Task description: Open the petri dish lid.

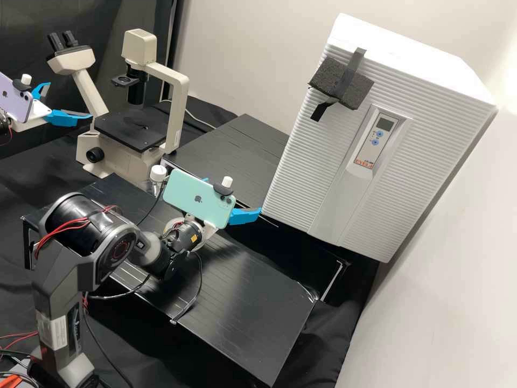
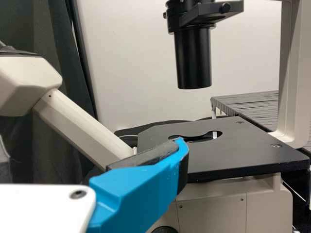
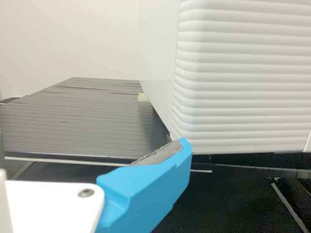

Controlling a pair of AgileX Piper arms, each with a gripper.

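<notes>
Both gape: left hand (image 1: pixel 70 100) faces the microscope (image 1: pixel 129 128); white cabinet (image 1: pixel 301 178) looms before right hand (image 1: pixel 234 194).

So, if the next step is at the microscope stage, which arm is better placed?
Probably the left: its gripper is near the microscope, facing the stage; the right gripper faces the white cabinet.

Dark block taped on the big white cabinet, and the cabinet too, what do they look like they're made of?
The block looks like matt foam, probably spongy, going by its coarse, pitted surface. The cabinet has a smooth, softly shiny white finish with moulded-looking ribs and a rounded edge, which suggests plastic, though painted metal can't be ruled out.
</notes>
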